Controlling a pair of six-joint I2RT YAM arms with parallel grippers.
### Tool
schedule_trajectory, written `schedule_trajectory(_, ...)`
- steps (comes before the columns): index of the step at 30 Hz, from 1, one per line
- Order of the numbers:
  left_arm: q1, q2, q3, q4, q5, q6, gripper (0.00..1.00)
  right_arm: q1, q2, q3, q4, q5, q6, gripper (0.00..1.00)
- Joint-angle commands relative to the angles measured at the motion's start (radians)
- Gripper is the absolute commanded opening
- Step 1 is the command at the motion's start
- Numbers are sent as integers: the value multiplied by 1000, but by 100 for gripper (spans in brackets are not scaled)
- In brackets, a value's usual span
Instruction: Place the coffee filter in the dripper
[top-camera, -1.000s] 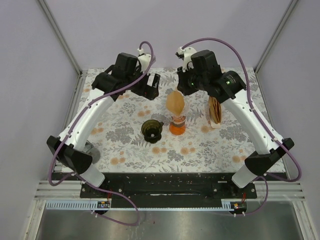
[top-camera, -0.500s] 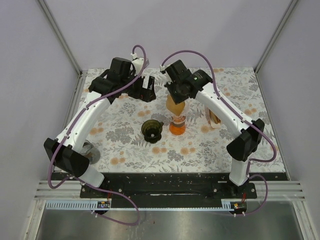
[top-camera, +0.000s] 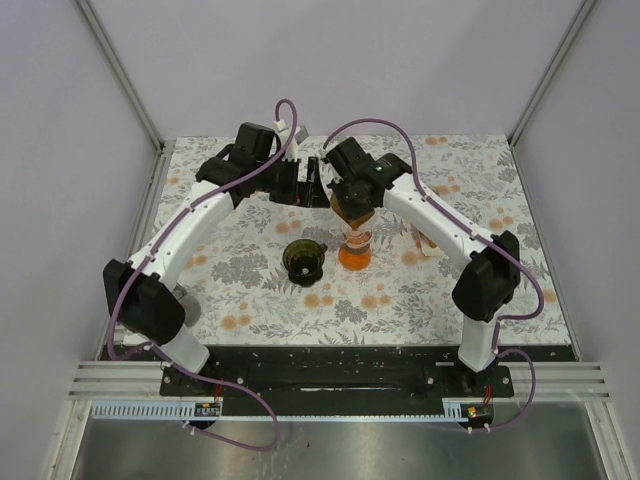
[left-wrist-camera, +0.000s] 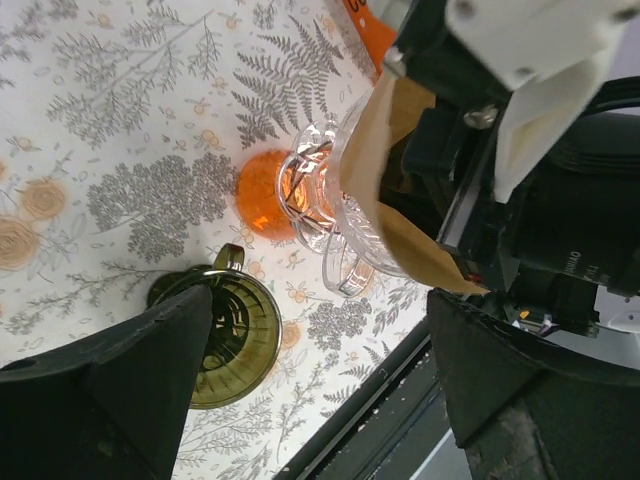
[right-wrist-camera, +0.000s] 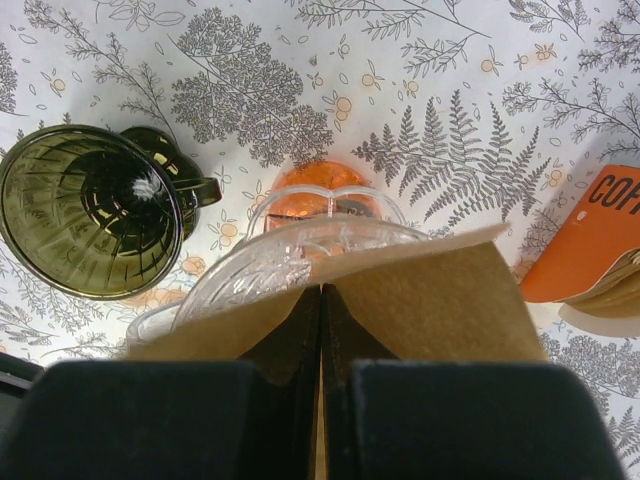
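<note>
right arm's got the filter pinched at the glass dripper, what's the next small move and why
Probably ease the right gripper straight down a little. Its jaws are shut on the flat-folded filter, whose lower end is in the clear dripper while much of it stands above the rim. Then open.

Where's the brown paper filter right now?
Top view, mid-table: brown paper filter pinched in the right tool over the clear glass dripper, right of the dark green dripper.

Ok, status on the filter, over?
Right gripper shut on brown paper filter. Filter down in clear glass dripper, not released. Left gripper open, close beside. Dark green dripper apart, nothing blocking.
</note>
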Motion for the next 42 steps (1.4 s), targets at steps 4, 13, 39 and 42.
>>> schedule_trajectory(4,-21,38,-38,78,98,-90,89,-1,38,-7,39,16,48,0)
schedule_trajectory(13,-21,58,-27,87,76,-101,84,1,24,-56,33,29,53,0)
schedule_trajectory(39,-62,122,-48,113,-2,-94,45,-5,6,-125,53,-82,84,0)
schedule_trajectory(42,-68,118,-47,113,-5,-91,43,-5,-10,-97,52,-93,79,0)
